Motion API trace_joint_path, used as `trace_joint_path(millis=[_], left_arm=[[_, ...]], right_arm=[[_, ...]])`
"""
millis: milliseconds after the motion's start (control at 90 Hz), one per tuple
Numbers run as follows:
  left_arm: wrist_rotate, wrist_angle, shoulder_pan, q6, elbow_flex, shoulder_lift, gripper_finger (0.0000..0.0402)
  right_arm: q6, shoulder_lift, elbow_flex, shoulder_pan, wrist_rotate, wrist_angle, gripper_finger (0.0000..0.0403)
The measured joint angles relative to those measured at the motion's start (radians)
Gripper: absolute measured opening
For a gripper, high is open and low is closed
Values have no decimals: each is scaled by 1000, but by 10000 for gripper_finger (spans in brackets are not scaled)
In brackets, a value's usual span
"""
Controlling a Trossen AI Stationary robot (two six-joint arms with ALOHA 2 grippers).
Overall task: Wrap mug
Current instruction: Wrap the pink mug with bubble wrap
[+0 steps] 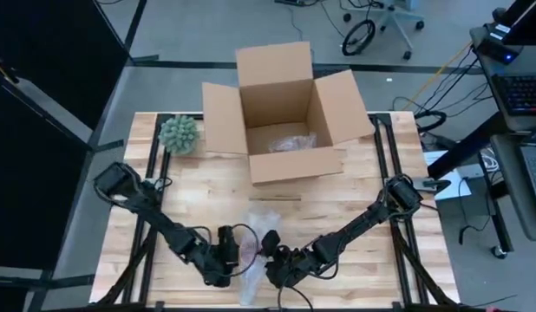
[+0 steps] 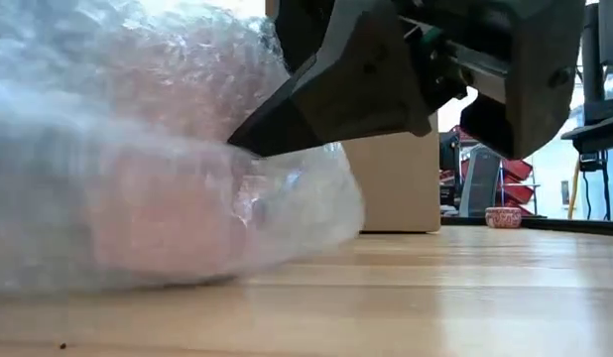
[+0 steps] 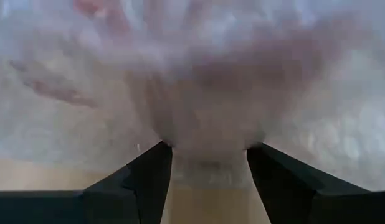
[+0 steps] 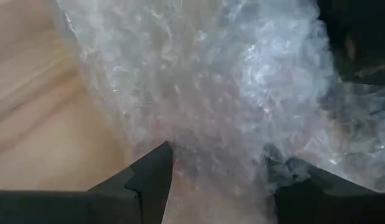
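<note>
A bundle of clear bubble wrap (image 1: 253, 256) lies on the wooden table near its front edge, between my two grippers. A pinkish shape (image 2: 158, 223) shows dimly through the wrap and rests low on the table; it looks like the mug, but its outline is hidden. My left gripper (image 1: 233, 258) comes at the bundle from the table's left, my right gripper (image 1: 270, 264) from the right. Each has wrap between its fingers. My left gripper (image 3: 209, 162) has its two fingers apart at the edge of the bubble wrap (image 3: 208, 146), where the wrap spreads wide. It comes nearly level from the table's left. The bundle stays on the table. My right gripper (image 4: 217, 168) holds a thick, crumpled part of the bubble wrap (image 4: 214, 149) between its two fingers, several layers as it seems. In the low view a finger (image 2: 316, 99) slants down from the table's right onto the bundle's upper side. The bundle's underside rests on the table.
An open cardboard box (image 1: 285, 113) stands at the far middle of the table, with clear wrapping inside it. A green spiky plant-like thing (image 1: 179, 134) sits at the far left. Bare wood lies between the box and the bundle.
</note>
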Motion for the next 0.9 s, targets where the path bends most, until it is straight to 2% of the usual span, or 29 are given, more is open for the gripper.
trace_joint_path(millis=[111,289,444,556,744,900], left_arm=[[6,15,21,46,19,8,199],[11,39,76,134,20,8,199],[77,110,133,171,21,17,199],[105,150,155,184,21,29,199],[113,175,165,181,22,36,199],[114,175,161,181,22,36,199]], right_arm=[[48,0,0,9,9,3,201],[182,-2,2,5,18,-97,201],[263,-16,50,-2,-2,-281,201],[332,-16,145,-22,-83,-458,201],[434,-18,240,-59,-258,-610,201],[442,-19,279,-66,-291,-631,201]])
